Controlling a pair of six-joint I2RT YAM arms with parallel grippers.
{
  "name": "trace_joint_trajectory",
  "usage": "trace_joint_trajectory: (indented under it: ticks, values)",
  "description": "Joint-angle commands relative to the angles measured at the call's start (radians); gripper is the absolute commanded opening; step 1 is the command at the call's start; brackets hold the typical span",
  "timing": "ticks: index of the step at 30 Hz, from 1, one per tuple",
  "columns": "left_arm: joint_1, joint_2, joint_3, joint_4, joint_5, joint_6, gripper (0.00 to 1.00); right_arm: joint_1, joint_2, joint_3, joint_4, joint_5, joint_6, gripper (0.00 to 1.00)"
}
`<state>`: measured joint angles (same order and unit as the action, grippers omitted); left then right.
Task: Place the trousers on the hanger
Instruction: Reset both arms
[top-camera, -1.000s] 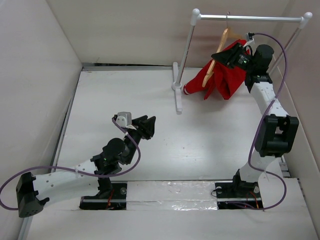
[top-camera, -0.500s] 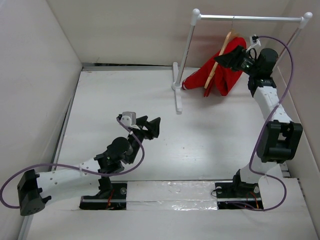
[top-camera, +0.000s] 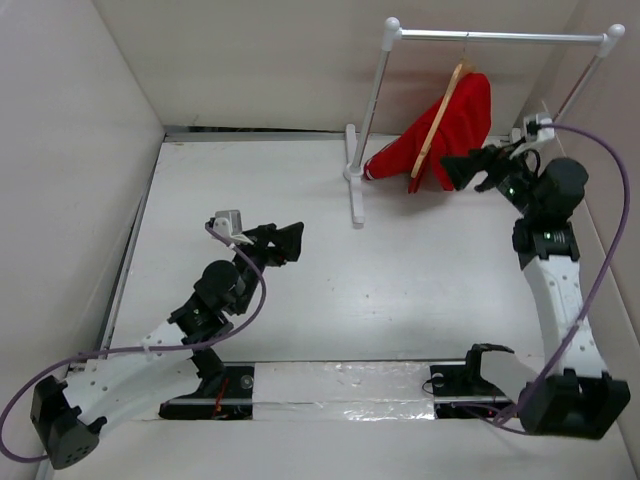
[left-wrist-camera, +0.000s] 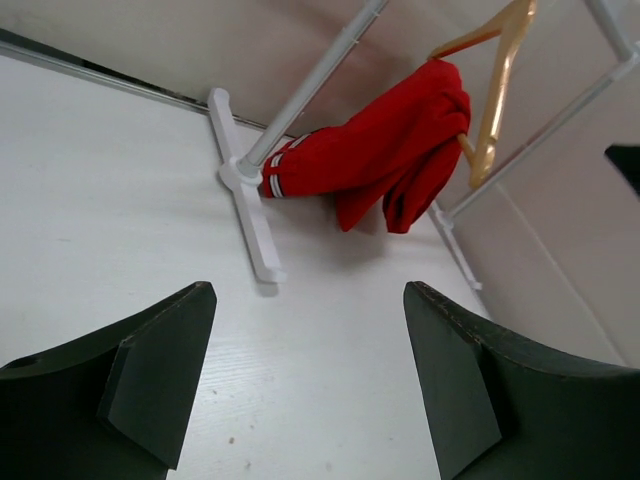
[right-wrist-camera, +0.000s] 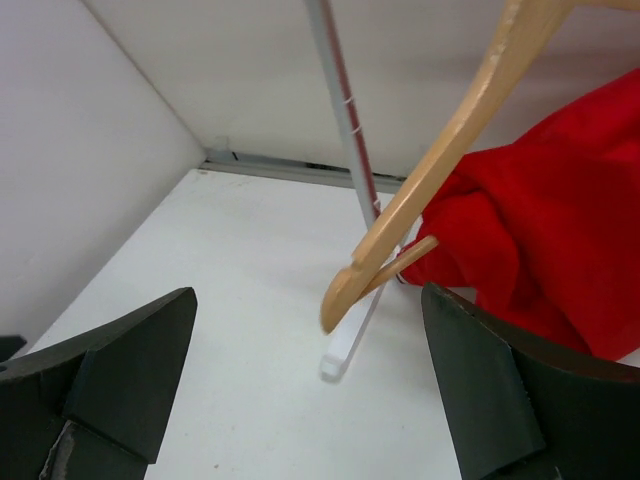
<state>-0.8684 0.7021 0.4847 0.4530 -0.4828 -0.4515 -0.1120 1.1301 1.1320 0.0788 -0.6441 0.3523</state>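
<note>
The red trousers are draped over the crossbar of the light wooden hanger, whose hook sits on the white rail. One leg trails down to the table by the rail's left post. My right gripper is open just in front of the garment and touches nothing. Its wrist view shows the hanger and the trousers beyond the open right gripper. My left gripper is open and empty over the middle of the table. The left wrist view looks past the left gripper to the trousers and the hanger.
The rail's left post stands on a white foot on the table. The same foot shows in the left wrist view, and the post in the right wrist view. Walls close in the left, back and right sides.
My right gripper let go of the hanger, opened wide and drew back toward the near right. The hanger with the trousers now hangs free on the rail. My left gripper opened and shifted slightly left.
</note>
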Motion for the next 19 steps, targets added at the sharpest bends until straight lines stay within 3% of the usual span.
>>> trace_joint_trajectory:
  ticks: [1,5,10,15,19]
  values:
    - [0.003,-0.067,0.04,-0.074,0.035,-0.105,0.74,0.034,-0.168,-0.168,0.035,0.003,-0.064,1.0]
    - [0.003,-0.13,0.058,-0.195,0.052,-0.145,0.82,0.081,-0.407,-0.34,-0.033,0.001,-0.111,1.0]
    - [0.003,-0.233,0.028,-0.322,0.069,-0.179,0.84,0.104,-0.695,-0.448,-0.256,0.032,-0.174,1.0]
    - [0.003,-0.297,-0.032,-0.353,0.087,-0.211,0.84,0.104,-0.825,-0.462,-0.427,0.049,-0.228,1.0]
    - [0.003,-0.293,-0.037,-0.379,0.082,-0.233,0.86,0.104,-0.868,-0.483,-0.452,0.047,-0.231,1.0]
